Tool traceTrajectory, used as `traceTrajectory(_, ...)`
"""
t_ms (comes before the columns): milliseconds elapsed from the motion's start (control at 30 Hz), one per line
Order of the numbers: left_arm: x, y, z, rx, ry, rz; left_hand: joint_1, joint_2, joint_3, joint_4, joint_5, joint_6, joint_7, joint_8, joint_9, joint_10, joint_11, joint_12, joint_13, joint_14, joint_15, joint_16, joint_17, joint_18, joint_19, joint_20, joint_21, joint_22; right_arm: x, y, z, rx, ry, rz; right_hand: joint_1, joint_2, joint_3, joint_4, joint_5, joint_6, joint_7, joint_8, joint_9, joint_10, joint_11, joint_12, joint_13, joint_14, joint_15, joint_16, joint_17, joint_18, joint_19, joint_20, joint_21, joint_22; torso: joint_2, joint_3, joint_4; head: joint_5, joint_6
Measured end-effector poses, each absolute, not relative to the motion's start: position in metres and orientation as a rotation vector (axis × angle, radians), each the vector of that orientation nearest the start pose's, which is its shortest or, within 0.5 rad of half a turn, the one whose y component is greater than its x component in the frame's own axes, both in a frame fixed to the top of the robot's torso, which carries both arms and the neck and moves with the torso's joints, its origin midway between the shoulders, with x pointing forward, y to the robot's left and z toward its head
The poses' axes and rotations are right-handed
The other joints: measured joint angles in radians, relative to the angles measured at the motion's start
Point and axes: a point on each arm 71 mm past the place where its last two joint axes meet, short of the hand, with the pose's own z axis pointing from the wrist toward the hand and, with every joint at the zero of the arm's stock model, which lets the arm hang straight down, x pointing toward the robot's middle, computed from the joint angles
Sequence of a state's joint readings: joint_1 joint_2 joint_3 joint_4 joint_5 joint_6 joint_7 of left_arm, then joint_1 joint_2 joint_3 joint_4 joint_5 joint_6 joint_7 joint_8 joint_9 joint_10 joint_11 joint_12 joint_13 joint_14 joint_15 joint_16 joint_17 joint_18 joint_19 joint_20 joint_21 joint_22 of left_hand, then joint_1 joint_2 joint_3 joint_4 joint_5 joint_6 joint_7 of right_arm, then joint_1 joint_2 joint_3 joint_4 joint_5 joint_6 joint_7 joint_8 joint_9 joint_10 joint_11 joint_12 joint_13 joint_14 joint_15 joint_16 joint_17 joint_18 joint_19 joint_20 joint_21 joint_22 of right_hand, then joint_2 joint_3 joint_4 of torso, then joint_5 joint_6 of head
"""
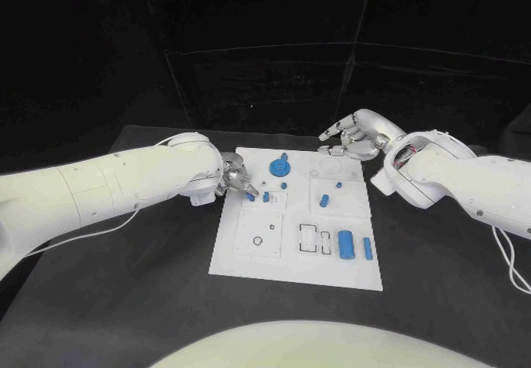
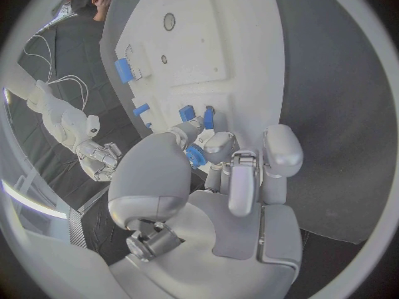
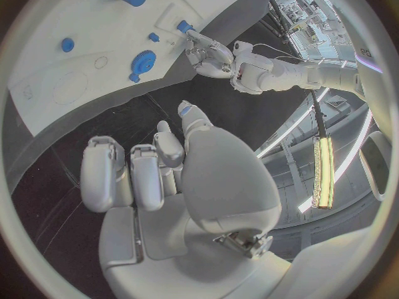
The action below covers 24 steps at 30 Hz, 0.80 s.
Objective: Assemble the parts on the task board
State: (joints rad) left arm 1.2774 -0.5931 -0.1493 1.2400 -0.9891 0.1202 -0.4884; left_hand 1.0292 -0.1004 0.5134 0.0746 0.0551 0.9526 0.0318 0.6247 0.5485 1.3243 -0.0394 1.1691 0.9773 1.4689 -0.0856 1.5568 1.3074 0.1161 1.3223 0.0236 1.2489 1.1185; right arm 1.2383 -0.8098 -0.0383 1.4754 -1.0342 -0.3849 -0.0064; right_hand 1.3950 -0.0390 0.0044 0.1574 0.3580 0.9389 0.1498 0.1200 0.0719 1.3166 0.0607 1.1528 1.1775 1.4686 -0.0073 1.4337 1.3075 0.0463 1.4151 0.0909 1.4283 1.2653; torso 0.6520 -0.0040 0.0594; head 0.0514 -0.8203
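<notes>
Task board [image 1: 245, 253]: my left hand [image 1: 232, 181] pinches a small blue part [image 2: 195, 157] over its edge; my right hand [image 1: 352, 135] hovers beyond it, fingers apart, holding nothing.

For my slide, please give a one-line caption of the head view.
Left silver hand pinches a small blue part over the white task board; right silver hand hovers empty beyond its far corner.
</notes>
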Motion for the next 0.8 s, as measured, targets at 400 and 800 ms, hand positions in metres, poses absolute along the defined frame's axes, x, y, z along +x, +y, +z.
traceTrajectory(400,0.5221,0.1720,-0.2394,-0.210,2.346,-0.378,-0.005,-0.005,-0.022,0.005,0.000,0.007,0.000,0.000,-0.001,0.000,0.000,0.012,0.017,-0.004,-0.004,0.004,0.000,0.000,0.004,-0.004,0.009,0.012,0.5038,-0.2008,-0.1660,0.220,1.640,0.887,0.000,0.000,0.000,0.000,0.000,0.000,0.000,0.000,0.000,0.000,0.000,0.000,0.000,0.000,0.000,0.000,0.000,0.000,0.000,0.000,0.000,-0.001,0.000,-0.0007,0.0001,-0.003,-0.002)
traceTrajectory(800,0.5196,0.1707,-0.2390,-0.206,2.347,-0.384,-0.009,-0.009,-0.036,0.005,0.000,0.011,-0.003,0.000,-0.002,0.007,0.000,0.017,0.026,-0.004,-0.004,0.008,0.000,0.000,0.011,-0.004,0.014,0.019,0.5038,-0.2011,-0.1662,0.220,1.640,0.887,0.000,0.000,0.000,0.000,0.000,0.000,0.000,0.000,0.000,0.000,0.000,0.000,-0.001,0.000,0.000,0.000,0.000,0.000,0.000,0.000,0.000,-0.001,-0.001,-0.0012,0.0015,-0.005,-0.003)
